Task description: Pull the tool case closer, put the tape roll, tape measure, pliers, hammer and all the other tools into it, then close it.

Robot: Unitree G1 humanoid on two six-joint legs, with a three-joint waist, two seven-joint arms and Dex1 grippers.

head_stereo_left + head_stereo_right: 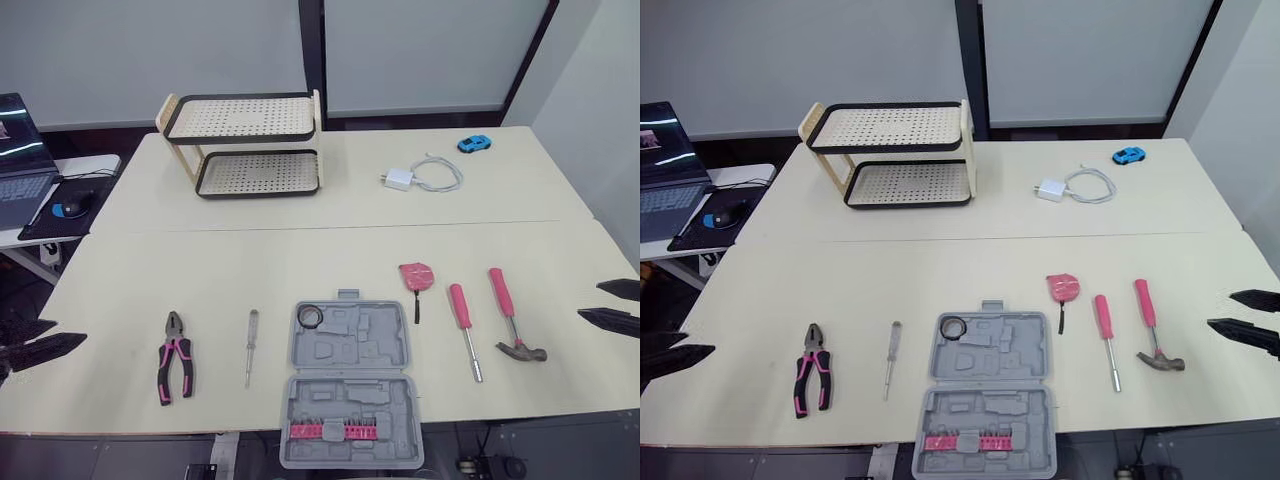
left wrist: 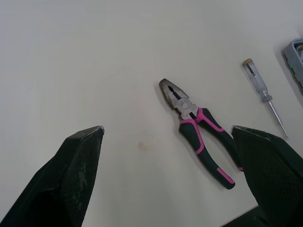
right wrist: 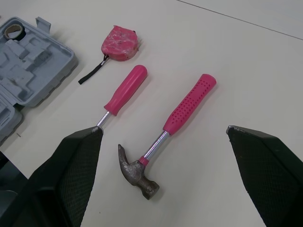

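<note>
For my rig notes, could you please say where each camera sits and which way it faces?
Eye views: on the head, facing forward and down at the table and open tool case; left gripper and right gripper at the sides.
Left wrist view: on the left wrist, looking along its open fingers down at the pliers.
Right wrist view: on the right wrist, looking along its open fingers down at the hammer.
Shared: the tool case's edge, in both wrist views.

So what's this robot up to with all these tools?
It is packing tools into the open grey case. The tape roll is already inside. The pliers, a small screwdriver, the tape measure, a pink screwdriver and the hammer lie on the table beside it. The left gripper and right gripper hover open, holding nothing.
</note>
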